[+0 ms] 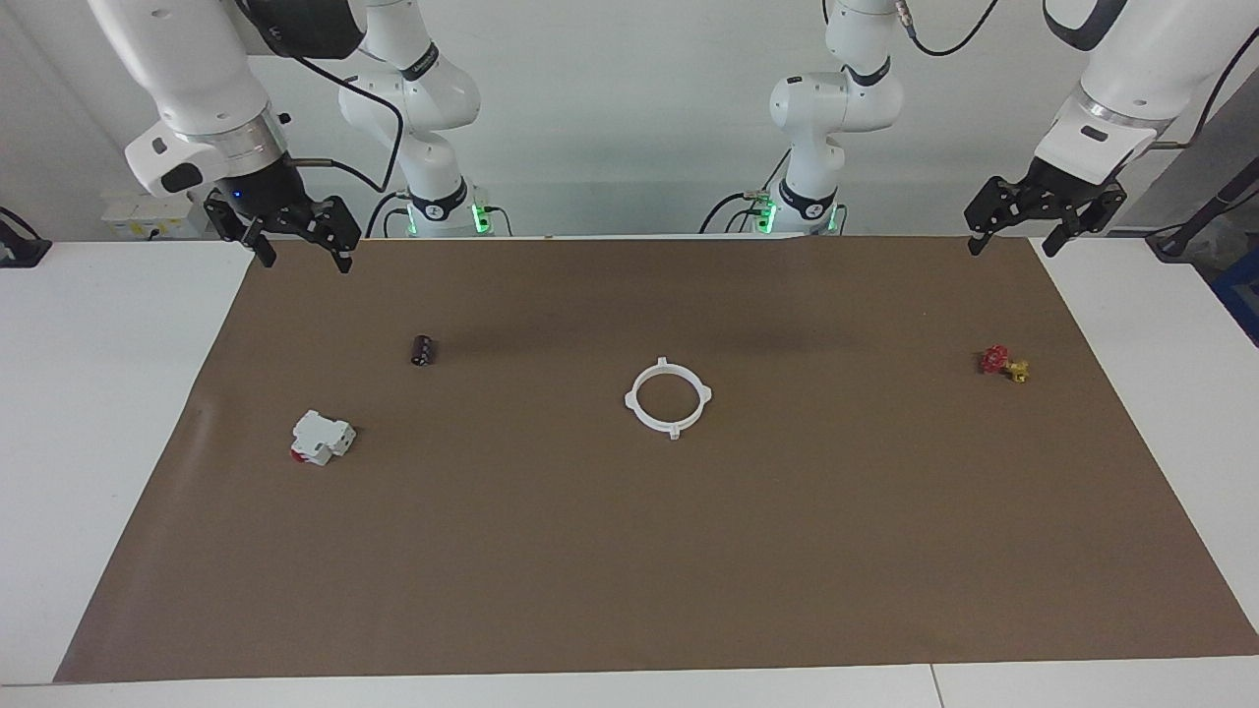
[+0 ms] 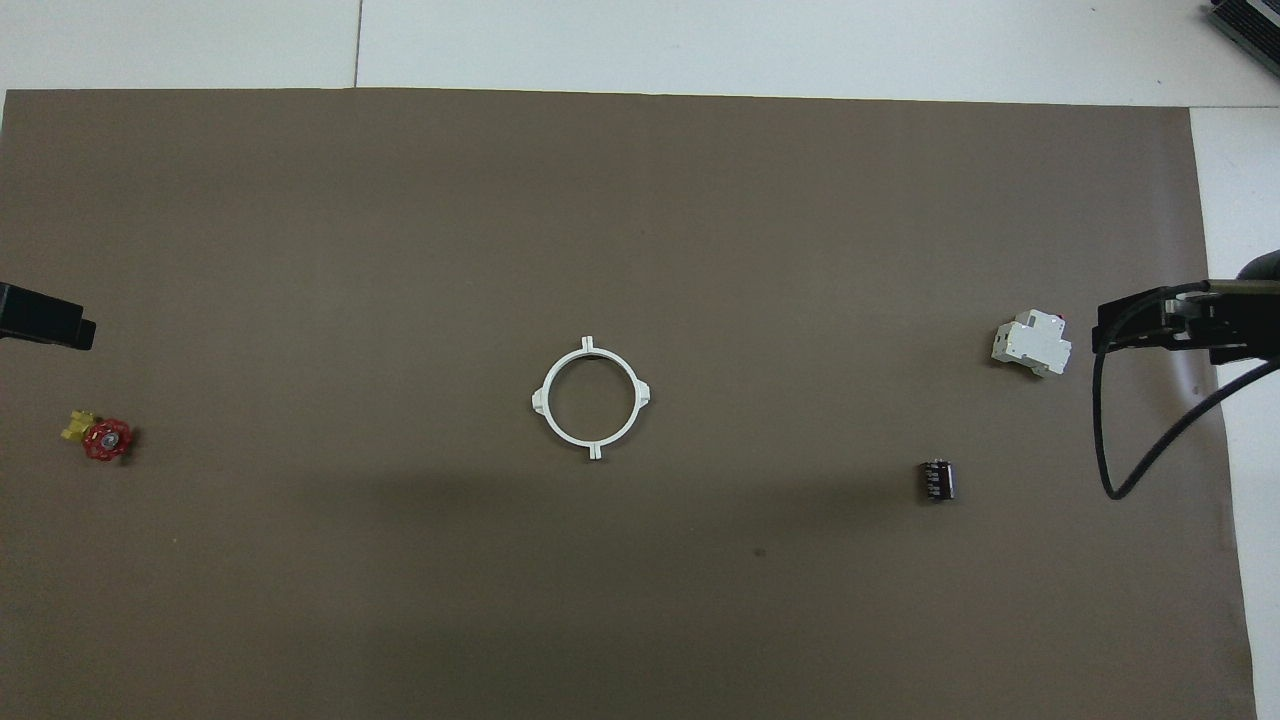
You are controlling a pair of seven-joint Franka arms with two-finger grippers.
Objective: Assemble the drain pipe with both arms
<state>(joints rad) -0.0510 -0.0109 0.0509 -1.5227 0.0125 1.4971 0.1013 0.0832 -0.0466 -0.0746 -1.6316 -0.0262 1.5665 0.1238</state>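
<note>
The drain pipe (image 1: 669,427) lies flat in the middle of the brown mat. Its two white half-rings sit together as one closed ring with small tabs around the rim, which also shows in the overhead view (image 2: 591,442). My right gripper (image 1: 305,258) hangs open and empty above the mat's corner near the robots, at the right arm's end. My left gripper (image 1: 1011,250) hangs open and empty above the mat's corner at the left arm's end. Both are far from the ring.
A white blocky part with red (image 1: 321,438) and a small dark cylinder (image 1: 423,350) lie toward the right arm's end. A small red and yellow valve (image 1: 1003,363) lies toward the left arm's end. The brown mat (image 1: 629,570) covers most of the white table.
</note>
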